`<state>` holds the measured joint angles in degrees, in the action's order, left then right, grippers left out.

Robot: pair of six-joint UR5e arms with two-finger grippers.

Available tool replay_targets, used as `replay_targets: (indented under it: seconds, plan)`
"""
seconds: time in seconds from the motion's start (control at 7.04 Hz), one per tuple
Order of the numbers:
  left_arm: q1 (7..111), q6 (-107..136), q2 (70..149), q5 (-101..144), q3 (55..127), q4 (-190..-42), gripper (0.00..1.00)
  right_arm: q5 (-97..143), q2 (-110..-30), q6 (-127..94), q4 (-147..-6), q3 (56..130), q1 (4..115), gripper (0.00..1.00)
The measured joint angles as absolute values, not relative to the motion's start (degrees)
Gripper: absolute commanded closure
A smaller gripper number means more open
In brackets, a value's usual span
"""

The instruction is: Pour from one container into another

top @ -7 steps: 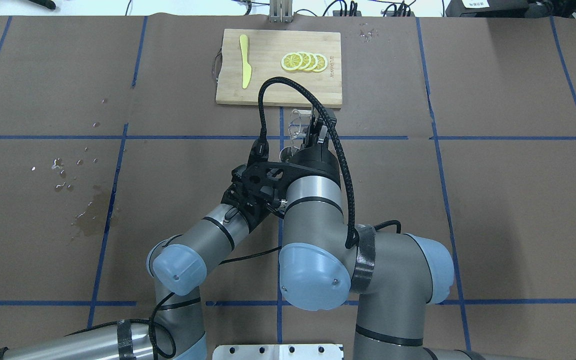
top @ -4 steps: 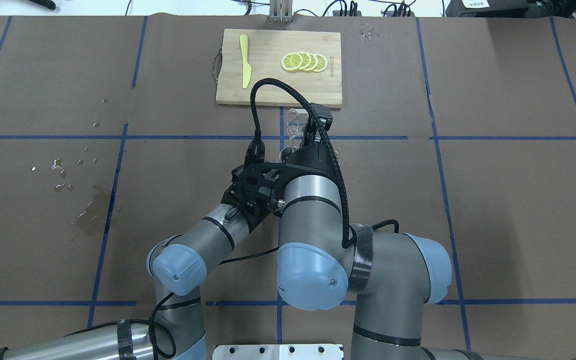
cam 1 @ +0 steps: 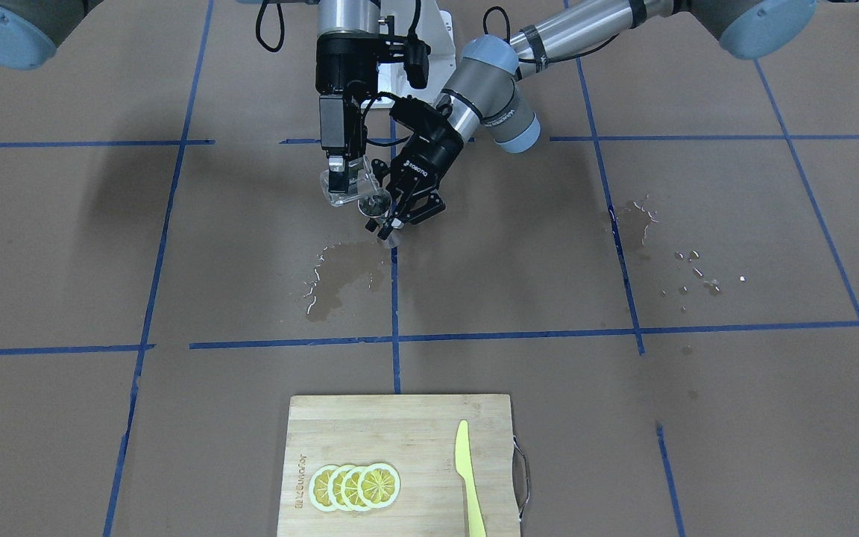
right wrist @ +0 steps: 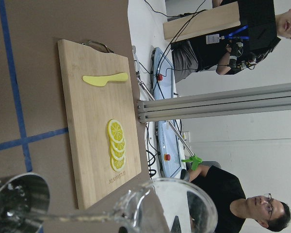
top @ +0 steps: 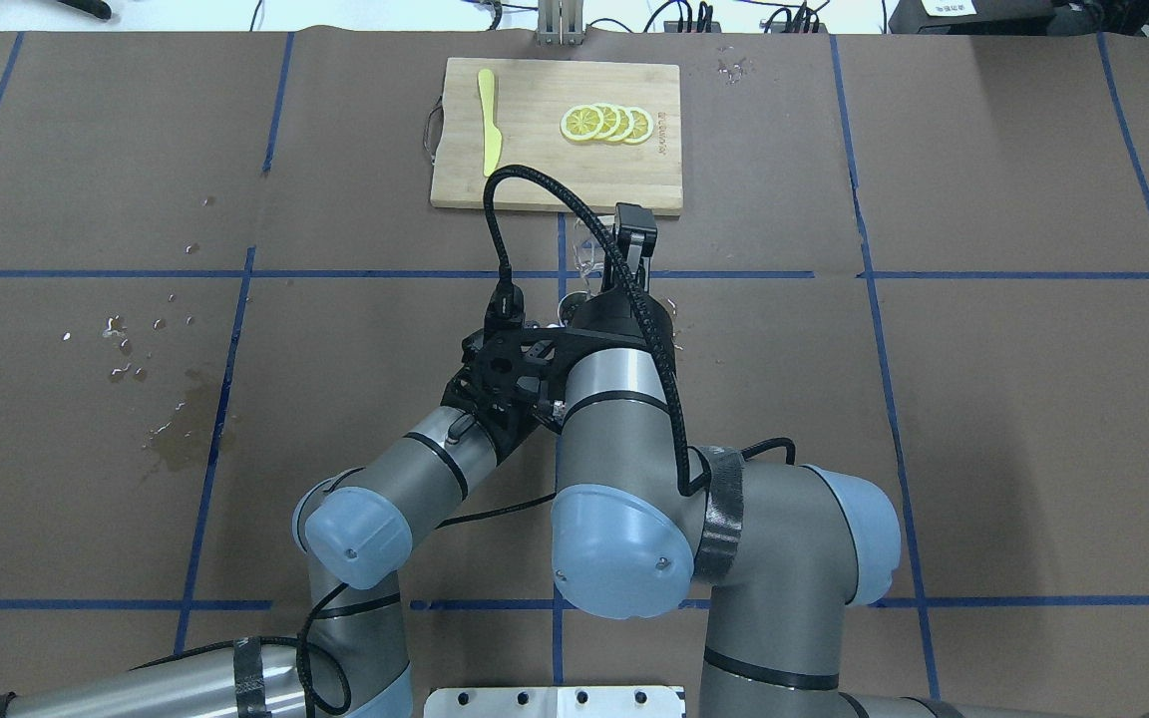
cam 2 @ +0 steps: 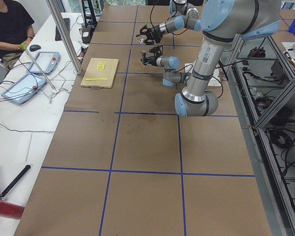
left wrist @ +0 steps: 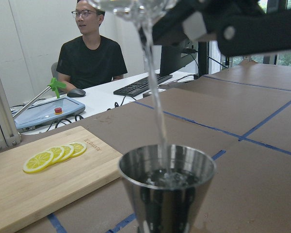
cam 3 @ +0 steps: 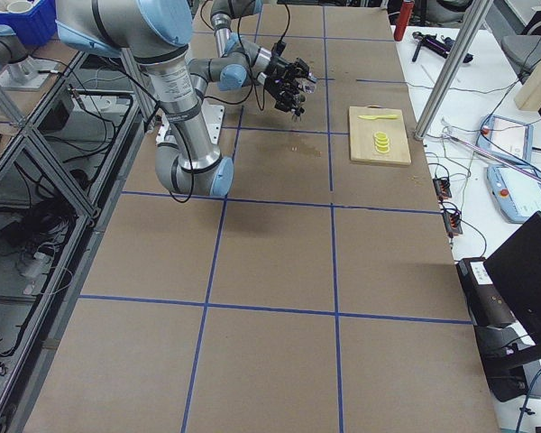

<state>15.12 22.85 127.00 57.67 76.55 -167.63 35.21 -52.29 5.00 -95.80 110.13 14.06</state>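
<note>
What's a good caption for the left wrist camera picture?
Water streams from the glass cup into the metal jigger, lemon slices waiting behind.

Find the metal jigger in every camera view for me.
Front-facing: upper centre, jigger just below the tilted glass cup.
Overhead: a sliver between the two wrists.
Exterior left: too small to tell.
Exterior right: too small to tell.
Left wrist: bottom centre, large.
Right wrist: bottom-left corner.
Shared landmark: the cutting board with lemon slices.
</note>
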Motion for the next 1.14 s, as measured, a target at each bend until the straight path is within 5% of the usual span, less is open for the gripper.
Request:
replay_targets:
  seconds: [1.14]
  plan:
    - [15.1,22.9,127.0,57.7,76.6,-167.7,1.0,34.8,-52.9,-10.4,-93.5,109.7,14.0,1.0]
